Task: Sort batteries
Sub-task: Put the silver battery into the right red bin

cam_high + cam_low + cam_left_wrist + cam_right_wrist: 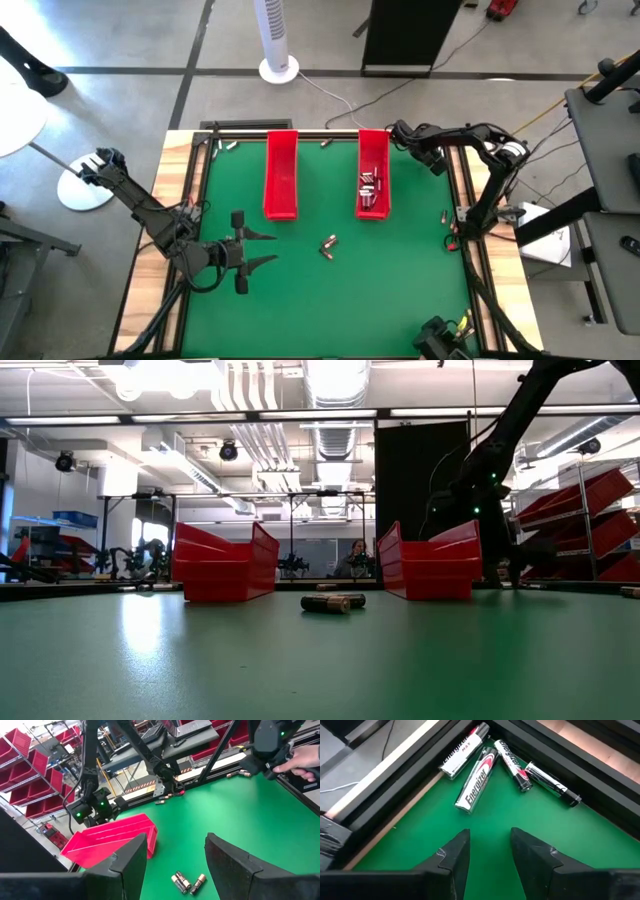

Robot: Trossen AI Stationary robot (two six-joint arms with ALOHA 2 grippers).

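Three loose batteries point(328, 245) point(185, 882) point(333, 602) lie on the green mat at mid-table. My left gripper point(262, 252) point(175, 852) hangs open just left of them, pointing at them, above the mat. Several more batteries point(477, 780) lie flat in the mat's far right corner against the black frame. My right gripper point(490, 840) point(432, 155) slants down at that corner, open by a narrow gap with nothing between its fingers, and stands short of them. Two red trays stand at the far side: the left one point(281, 175), and the right one point(373, 150), which holds batteries point(368, 188).
Single batteries lie along the far edge point(226, 146) point(325, 143) and the right edge point(445, 214). A black frame rail point(570, 760) bounds the mat. A person's hand point(305, 760) shows beyond the table's edge. Open mat lies toward the near side.
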